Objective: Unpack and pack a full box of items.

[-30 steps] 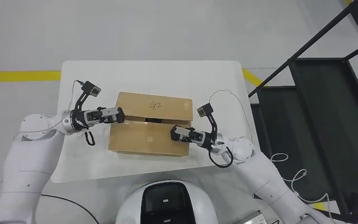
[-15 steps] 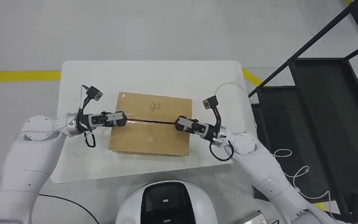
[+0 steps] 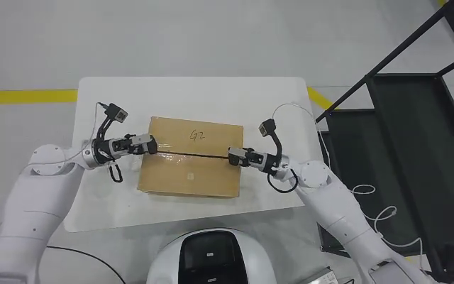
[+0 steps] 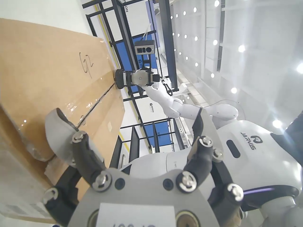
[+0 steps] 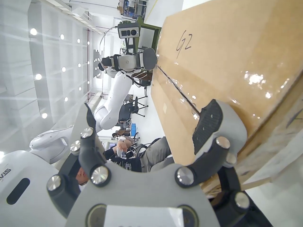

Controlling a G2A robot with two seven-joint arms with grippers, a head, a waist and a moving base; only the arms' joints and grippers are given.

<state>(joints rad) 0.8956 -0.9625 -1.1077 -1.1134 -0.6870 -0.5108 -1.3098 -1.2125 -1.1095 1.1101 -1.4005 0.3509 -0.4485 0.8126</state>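
**Both grippers open at the ends of the closed box's seam**

The cardboard box [image 3: 190, 170] sits in the middle of the white table [image 3: 191, 92], its long sides running left to right. Its two top flaps lie flat. They meet in a seam [image 3: 198, 154] that crosses the lid from end to end, and the far flap carries a handwritten mark.

The left gripper [image 3: 145, 144] is at the left end of the box, level with the seam. In the left wrist view its fingers are spread wide. One fingertip [image 4: 59, 128] rests on the lid right at the edge where the seam starts, and the other stands out in the air with nothing between them.

The right gripper [image 3: 236, 155] mirrors it at the right end. It is also open, with one ribbed pad [image 5: 208, 121] touching the top edge beside the seam and the other finger clear of the box.

Neither gripper holds anything. The box lies between them, touched at each end. One arm at each end of the seam looks like a way to work the flaps together. With the lid flat, I judge this to be either the start of opening or the finish of closing. The contents are hidden.
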